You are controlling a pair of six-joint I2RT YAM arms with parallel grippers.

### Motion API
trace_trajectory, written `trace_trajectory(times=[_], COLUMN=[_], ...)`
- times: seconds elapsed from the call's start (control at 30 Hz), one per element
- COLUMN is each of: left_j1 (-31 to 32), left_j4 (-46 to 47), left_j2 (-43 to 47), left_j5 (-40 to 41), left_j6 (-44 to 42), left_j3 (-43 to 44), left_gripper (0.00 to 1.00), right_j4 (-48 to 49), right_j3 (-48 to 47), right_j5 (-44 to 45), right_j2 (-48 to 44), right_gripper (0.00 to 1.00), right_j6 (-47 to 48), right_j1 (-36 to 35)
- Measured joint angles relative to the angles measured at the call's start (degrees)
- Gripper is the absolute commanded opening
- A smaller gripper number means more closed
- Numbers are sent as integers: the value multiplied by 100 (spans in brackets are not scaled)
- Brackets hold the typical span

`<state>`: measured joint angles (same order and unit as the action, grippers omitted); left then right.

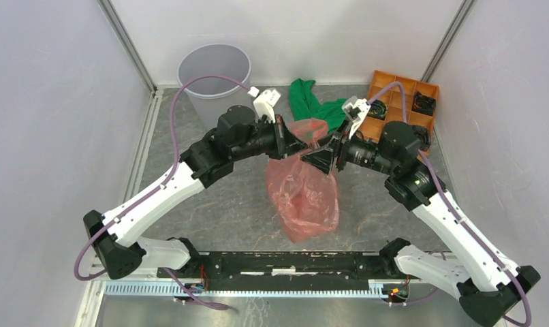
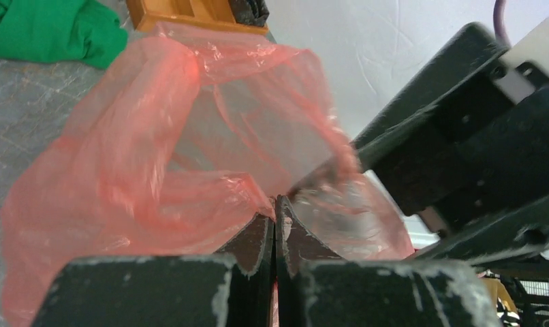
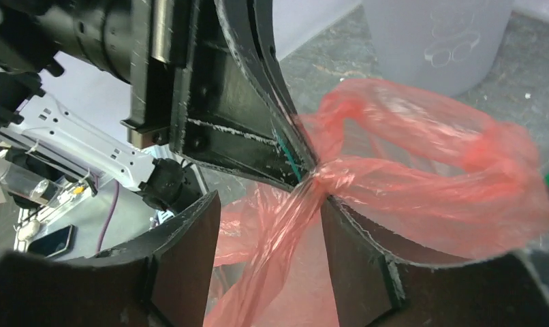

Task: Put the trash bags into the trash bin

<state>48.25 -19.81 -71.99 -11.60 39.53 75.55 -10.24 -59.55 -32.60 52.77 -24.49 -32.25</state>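
The red-orange trash bag (image 1: 304, 197) hangs crumpled above the table's middle, pinched near its top. My left gripper (image 1: 295, 141) reaches in from the left and is shut on the film; the left wrist view shows its jaws (image 2: 277, 201) pressed together with plastic (image 2: 156, 150) caught at the tips. My right gripper (image 1: 324, 158) meets it from the right and stands open. In the right wrist view a twisted strand of the bag (image 3: 421, 177) runs loose between the right gripper's (image 3: 268, 204) spread fingers. The grey trash bin (image 1: 214, 78) stands at the back left, also visible behind the bag (image 3: 435, 41).
A green cloth (image 1: 311, 102) lies behind the bag, beside the orange compartment tray (image 1: 401, 102) at the back right. White walls enclose the table on three sides. The two grippers nearly touch each other.
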Motion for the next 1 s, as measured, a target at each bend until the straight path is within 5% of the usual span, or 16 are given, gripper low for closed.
trace_trajectory(times=[0.2,0.4,0.47,0.53,0.67,0.8,1.0], left_j1=[0,0,0,0,0,-7,-732], left_j4=[232,389,396,380,122,-260,-763], left_j2=[-203,-334,-372,-385,-422,-413,-455], left_j5=[9,4,2,4,227,1067,2354], left_j6=[9,11,11,9,-173,-699,-1366], left_j3=[203,229,229,238,516,944,1279], left_gripper=[2,2,2,12,58,91,100], right_j4=[-643,-944,-1115,-1296,-1502,-1443,-1403], right_j3=[-188,-358,-551,-785,-962,-566,411], right_j5=[922,2415,3171,3912,5115,5875,6572], right_j2=[184,304,498,745,1047,898,197], right_gripper=[91,90,70,32,3,1,1], right_j6=[229,227,258,361,575,804,1154], right_j1=[-461,-1309,-1794,-2264,-2817,-2837,-2837])
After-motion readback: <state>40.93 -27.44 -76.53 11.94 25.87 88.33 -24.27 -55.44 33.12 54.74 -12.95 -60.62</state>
